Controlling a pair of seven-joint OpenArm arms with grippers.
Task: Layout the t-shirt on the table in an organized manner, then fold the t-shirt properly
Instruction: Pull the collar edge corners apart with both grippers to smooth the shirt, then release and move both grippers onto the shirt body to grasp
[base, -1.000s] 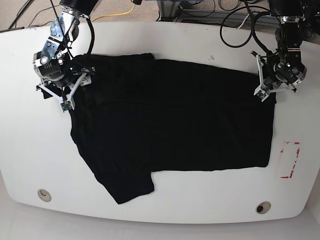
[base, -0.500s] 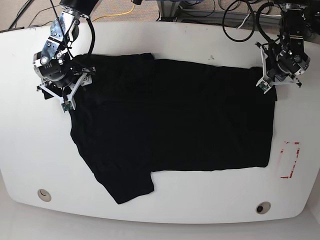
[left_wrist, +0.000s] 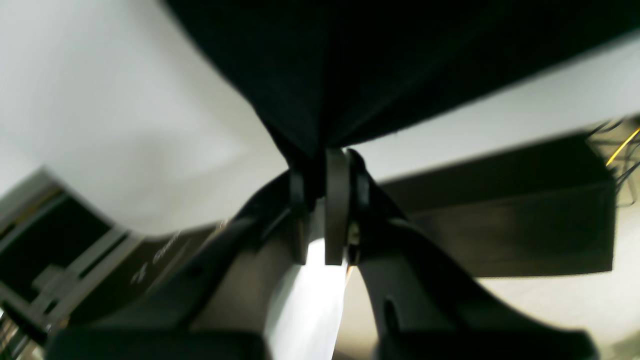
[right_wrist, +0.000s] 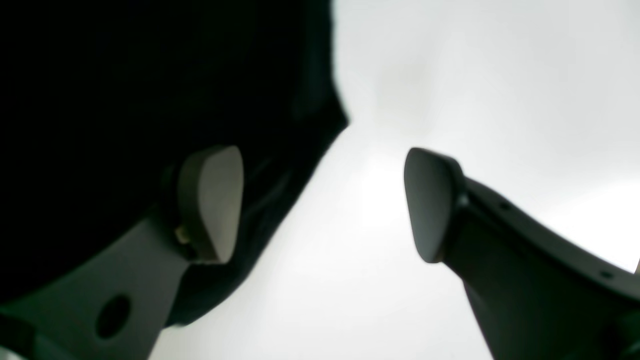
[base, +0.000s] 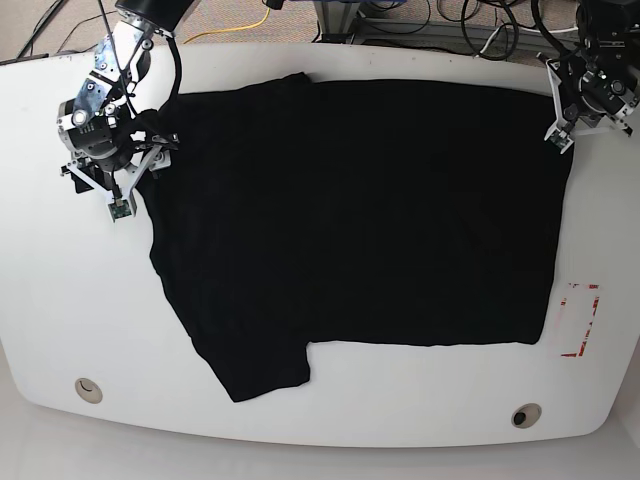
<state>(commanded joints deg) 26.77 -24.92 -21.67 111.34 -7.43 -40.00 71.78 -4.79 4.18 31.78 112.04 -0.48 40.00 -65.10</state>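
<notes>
The black t-shirt (base: 360, 220) lies spread across the white table (base: 60, 300), with one sleeve pointing to the front left. At the back right, my left gripper (base: 562, 138) holds the shirt's corner. In the left wrist view it (left_wrist: 325, 160) is shut on a pinch of the black cloth (left_wrist: 400, 60). My right gripper (base: 125, 195) hovers at the shirt's back left edge. In the right wrist view it (right_wrist: 320, 200) stands open. One finger (right_wrist: 215, 200) is over the cloth (right_wrist: 125, 75) and the other is over bare table (right_wrist: 475, 75).
A red tape rectangle (base: 578, 320) marks the table at the right, just beside the shirt's hem. Two small round holes (base: 89, 388) (base: 525, 414) sit near the front edge. Cables (base: 400, 20) lie behind the table's back edge.
My left gripper has moved to the back right with the shirt's corner, drawing the top edge toward the table's back. My right gripper has shifted slightly back and left.
</notes>
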